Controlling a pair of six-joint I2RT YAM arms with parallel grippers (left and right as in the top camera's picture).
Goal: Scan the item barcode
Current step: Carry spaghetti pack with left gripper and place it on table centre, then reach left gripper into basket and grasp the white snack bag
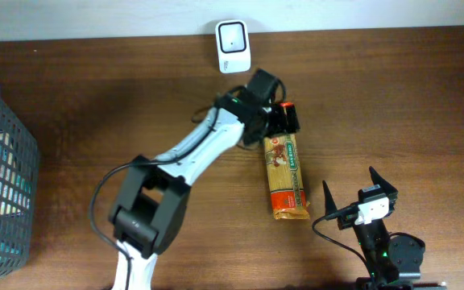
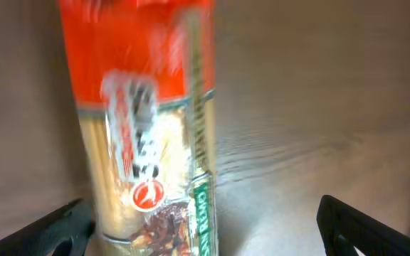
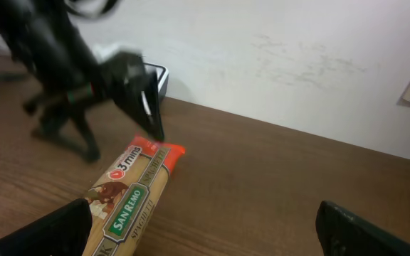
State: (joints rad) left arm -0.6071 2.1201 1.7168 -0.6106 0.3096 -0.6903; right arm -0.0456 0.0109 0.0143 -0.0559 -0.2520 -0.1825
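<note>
So the surface [image 1: 377,97] is dark brown wood, pretty bare, running up to a plain white wall [image 3: 297,71] at the back. A small white scanner [image 1: 233,46] sits at that far edge, right against the wall, and a grey basket [image 1: 10,153] is way off on my left with some stuff in it I can't make out. The pack [image 1: 287,177] of spaghetti lies flat near the middle. Its red end points toward the scanner but stops short of it, and its other end points back toward my right arm. From the right wrist I can read "San Remo" and "3 mins" on the label, so that face is up. My left gripper [image 2: 205,208] is over the red end with the jaws spread wide. The left wrist view is blurry, but one finger is just beside the pack's edge and the other is well clear of it over bare wood, so nothing is clamped. I can't tell if that near finger actually touches the wrapper. My right gripper [image 3: 203,208] is near the pack's lower end, a bit off to the side. It's also wide open, with nothing in it and not touching anything.
</note>
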